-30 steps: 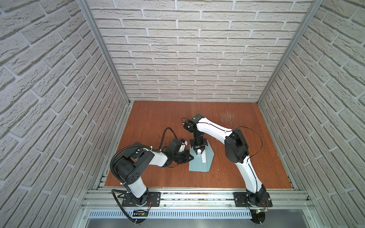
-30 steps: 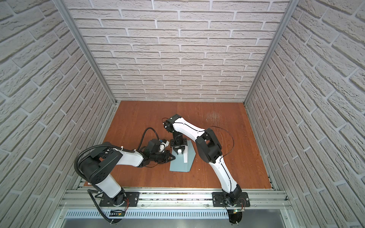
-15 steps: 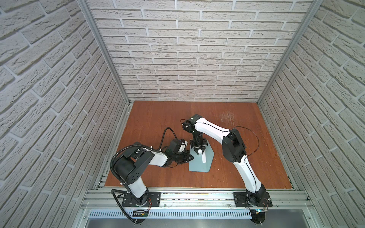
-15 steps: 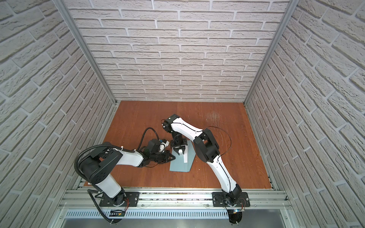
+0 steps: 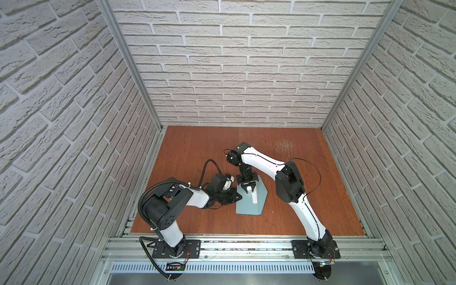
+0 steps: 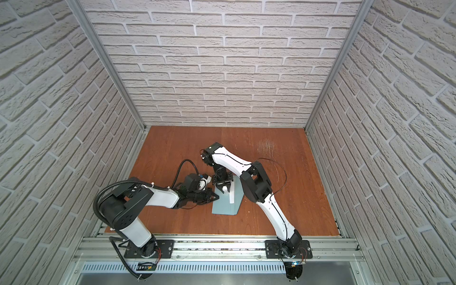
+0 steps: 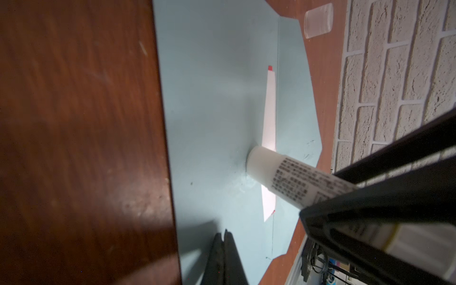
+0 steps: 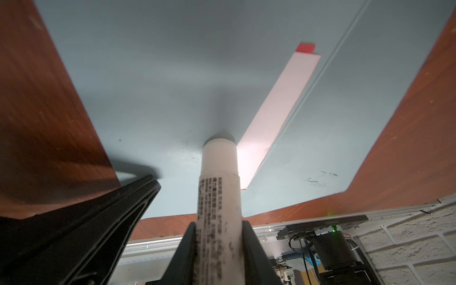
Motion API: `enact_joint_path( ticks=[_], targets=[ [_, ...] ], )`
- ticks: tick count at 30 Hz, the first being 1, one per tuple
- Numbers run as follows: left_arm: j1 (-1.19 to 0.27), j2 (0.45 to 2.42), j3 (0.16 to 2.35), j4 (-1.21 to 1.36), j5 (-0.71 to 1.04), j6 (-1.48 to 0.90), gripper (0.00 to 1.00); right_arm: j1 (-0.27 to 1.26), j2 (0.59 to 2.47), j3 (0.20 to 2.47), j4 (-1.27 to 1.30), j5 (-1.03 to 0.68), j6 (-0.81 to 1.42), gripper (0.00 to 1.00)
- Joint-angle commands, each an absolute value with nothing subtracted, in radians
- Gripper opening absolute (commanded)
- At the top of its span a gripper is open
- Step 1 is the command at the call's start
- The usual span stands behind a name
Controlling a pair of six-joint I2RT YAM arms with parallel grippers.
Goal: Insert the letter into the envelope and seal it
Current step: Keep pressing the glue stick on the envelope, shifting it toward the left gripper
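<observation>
The light blue envelope (image 5: 249, 208) (image 6: 225, 208) lies flat on the wooden table with its flap open towards the right. A narrow pale pink strip of the letter (image 5: 254, 197) (image 7: 270, 111) (image 8: 278, 103), red at its end, shows along the pocket's mouth; the rest is inside. My right gripper (image 5: 249, 188) (image 8: 219, 224) is shut on a white glue stick (image 8: 219, 182) (image 7: 283, 172). The stick's tip presses on the envelope (image 8: 160, 74) beside the letter. My left gripper (image 5: 238, 196) (image 7: 225, 233) is shut and empty, its tips resting on the envelope's (image 7: 217, 98) left edge.
A clear plastic cap (image 7: 318, 21) lies on the table beyond the envelope, near the brick wall. Brick walls close in three sides of the table (image 5: 308, 197). An aluminium rail (image 5: 246, 244) with both arm bases runs along the front edge.
The right arm's elbow has shifted slightly to the left. Both grippers have stayed where they were on the envelope.
</observation>
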State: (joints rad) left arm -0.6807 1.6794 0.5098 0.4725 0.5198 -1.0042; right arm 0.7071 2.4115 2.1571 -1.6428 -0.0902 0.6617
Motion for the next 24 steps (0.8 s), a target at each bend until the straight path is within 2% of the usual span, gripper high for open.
enact_joint_path(
  ticks=[1, 10, 24],
  targets=[
    [-0.678, 1.727, 0.486, 0.351, 0.454, -0.984, 0.0, 0.711, 2.426, 2.164, -1.651, -0.015, 0.664, 0.05],
    [-0.678, 1.723, 0.487, 0.344, 0.453, -0.98, 0.0, 0.712, 2.32, 2.176, -1.699, 0.034, 0.683, 0.05],
    [-0.678, 1.721, 0.498, 0.333, 0.458, -0.976, 0.0, 0.743, 2.395, 2.246, -1.71, -0.044, 0.647, 0.05]
  ],
)
